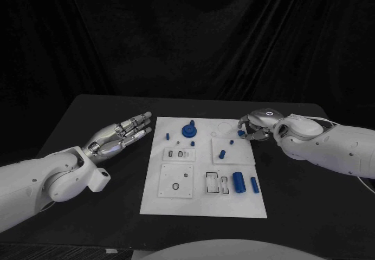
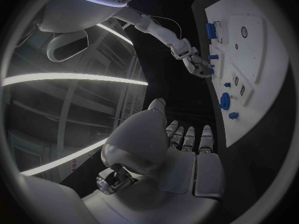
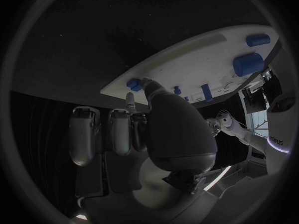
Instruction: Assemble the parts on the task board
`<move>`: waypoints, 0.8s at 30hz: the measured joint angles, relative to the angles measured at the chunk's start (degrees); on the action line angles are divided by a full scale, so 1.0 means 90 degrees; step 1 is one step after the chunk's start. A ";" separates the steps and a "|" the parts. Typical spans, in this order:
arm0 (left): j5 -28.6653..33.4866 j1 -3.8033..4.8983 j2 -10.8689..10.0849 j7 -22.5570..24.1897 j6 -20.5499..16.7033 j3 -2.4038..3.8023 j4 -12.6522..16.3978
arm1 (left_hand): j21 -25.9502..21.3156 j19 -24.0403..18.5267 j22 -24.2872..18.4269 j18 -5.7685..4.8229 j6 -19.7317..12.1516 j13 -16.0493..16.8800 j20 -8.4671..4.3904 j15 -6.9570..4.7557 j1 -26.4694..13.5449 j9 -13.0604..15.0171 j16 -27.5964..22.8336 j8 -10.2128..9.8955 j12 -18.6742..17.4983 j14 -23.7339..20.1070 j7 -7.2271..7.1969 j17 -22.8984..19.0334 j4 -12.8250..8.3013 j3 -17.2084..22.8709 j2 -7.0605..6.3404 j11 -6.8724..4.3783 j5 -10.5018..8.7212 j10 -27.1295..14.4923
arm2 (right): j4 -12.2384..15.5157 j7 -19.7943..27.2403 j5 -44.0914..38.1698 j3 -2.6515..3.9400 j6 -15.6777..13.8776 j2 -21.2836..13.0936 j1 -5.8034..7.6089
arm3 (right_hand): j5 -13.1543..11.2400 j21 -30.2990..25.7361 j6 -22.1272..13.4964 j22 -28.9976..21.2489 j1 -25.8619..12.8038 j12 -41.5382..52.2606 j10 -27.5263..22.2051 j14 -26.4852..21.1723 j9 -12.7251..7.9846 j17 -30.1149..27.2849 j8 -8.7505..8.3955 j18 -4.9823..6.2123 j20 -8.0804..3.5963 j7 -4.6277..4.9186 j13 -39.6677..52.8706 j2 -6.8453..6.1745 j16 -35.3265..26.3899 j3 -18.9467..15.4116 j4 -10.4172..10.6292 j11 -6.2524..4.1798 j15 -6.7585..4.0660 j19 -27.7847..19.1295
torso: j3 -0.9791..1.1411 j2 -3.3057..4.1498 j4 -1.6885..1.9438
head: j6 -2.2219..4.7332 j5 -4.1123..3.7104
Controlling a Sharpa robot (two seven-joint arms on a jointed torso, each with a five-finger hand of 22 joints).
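1. Head view: left silver hand hovers beside white rectangular task board, fingers apart, holding nothing.
2. Right silver hand curled at board's far right edge, fingertip touching small blue part; grip unclear.

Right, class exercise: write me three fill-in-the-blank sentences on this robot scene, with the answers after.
1. The board on the black table is ____ in colour.
2. The left hand lies open beside the board, holding ____.
3. The right hand reaches for a small ____ part at the board's edge.

Answers: white; nothing; blue
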 measured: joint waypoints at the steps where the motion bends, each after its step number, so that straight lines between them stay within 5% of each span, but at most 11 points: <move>1: 0.0000 0.0000 0.0000 0.0000 0.0001 0.0000 0.0000 | 0.0000 0.0000 0.0000 0.0000 0.0000 0.0000 0.0000 0.0000 0.0000 0.0000 0.0000 0.0000 0.0000 0.0000 0.0000 0.0000 0.0000 0.0000 0.0000 0.0000 0.0000 0.0000 | -0.0012 -0.0002 0.0000 0.0000 0.0012 0.0008 -0.0001 | 0.0088 0.0000 0.0038 0.0000 0.0000 0.0000 0.0000 0.0000 -0.0012 0.0000 0.0000 0.0000 0.0000 0.0001 0.0000 0.0000 0.0000 0.0017 -0.0017 0.0000 0.0000 0.0000 | 0.0000 0.0000 0.0000 | 0.0000 0.0000; 17: 0.0000 -0.0001 0.0011 -0.0009 0.0024 0.0000 -0.0011 | 0.0000 0.0000 0.0000 0.0000 0.0022 0.0001 0.0000 0.0000 0.0000 -0.0001 0.0000 0.0000 0.0000 0.0000 0.0022 0.0003 0.0000 0.0000 0.0000 0.0054 0.0000 -0.0013 | -0.0192 -0.0071 0.0003 0.0019 0.0142 0.0177 -0.0060 | 0.0590 0.0000 0.0290 -0.0001 0.0089 0.0000 0.0000 0.0000 -0.0072 0.0000 0.0026 0.0000 0.0000 0.0045 -0.0001 0.0010 0.0000 0.0202 -0.0112 0.0000 0.0000 0.0000 | 0.0000 0.0001 0.0004 | -0.0026 0.0004; 21: 0.0000 -0.0002 0.0013 -0.0011 0.0032 0.0000 -0.0015 | 0.0000 0.0000 0.0000 0.0000 0.0045 -0.0002 0.0000 0.0000 0.0000 -0.0001 0.0000 0.0000 0.0000 0.0000 0.0045 0.0003 -0.0001 0.0001 0.0000 0.0057 0.0000 -0.0011 | -0.0234 -0.0073 0.0005 0.0025 0.0142 0.0212 -0.0063 | 0.0579 0.0000 0.0347 -0.0001 0.0089 0.0000 0.0000 0.0000 -0.0100 0.0000 0.0026 0.0000 0.0000 0.0056 -0.0001 0.0010 0.0000 0.0219 -0.0095 0.0000 0.0000 0.0000 | 0.0000 0.0001 0.0004 | -0.0032 0.0008; 24: 0.0000 -0.0004 0.0018 -0.0012 0.0038 0.0000 -0.0021 | 0.0000 0.0000 0.0000 0.0000 0.0045 -0.0002 0.0000 0.0000 0.0000 -0.0002 0.0000 0.0000 0.0000 0.0000 0.0045 0.0004 -0.0018 0.0018 0.0000 0.0057 0.0000 -0.0011 | -0.0258 -0.0075 0.0007 0.0034 0.0136 0.0233 -0.0063 | 0.0313 0.0000 0.0593 -0.0002 0.0089 0.0000 0.0000 0.0018 -0.0168 0.0000 0.0025 0.0000 0.0000 0.0056 -0.0001 0.0010 0.0000 0.0254 -0.0129 0.0000 0.0017 0.0000 | 0.0001 0.0001 0.0004 | -0.0035 0.0009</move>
